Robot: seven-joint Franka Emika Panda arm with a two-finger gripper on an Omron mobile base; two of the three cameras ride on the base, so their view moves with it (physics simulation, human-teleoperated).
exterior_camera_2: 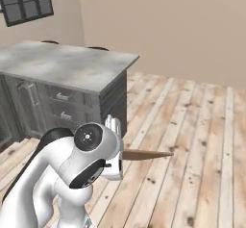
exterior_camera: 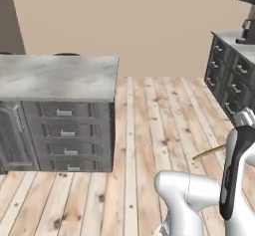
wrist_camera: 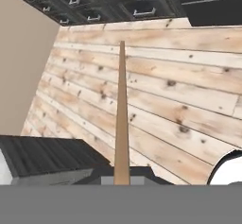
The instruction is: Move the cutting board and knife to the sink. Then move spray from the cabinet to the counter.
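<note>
A: Where's the cutting board (wrist_camera: 122, 119)?
B: Pinched edge-on in the gripper (wrist_camera: 122, 179), whose jaws are pressed tight on its near end. In the hand view it runs as a thin tan strip from 6 o'clock up toward 12, out over the plank floor (wrist_camera: 179, 100).
A: And from the base cameras?
B: In the right base view it juts level toward 3 o'clock from the white arm (exterior_camera_2: 91, 159). The grey-topped worktop (exterior_camera_2: 67, 66) with drawers stands at 10 o'clock, well apart.
</note>
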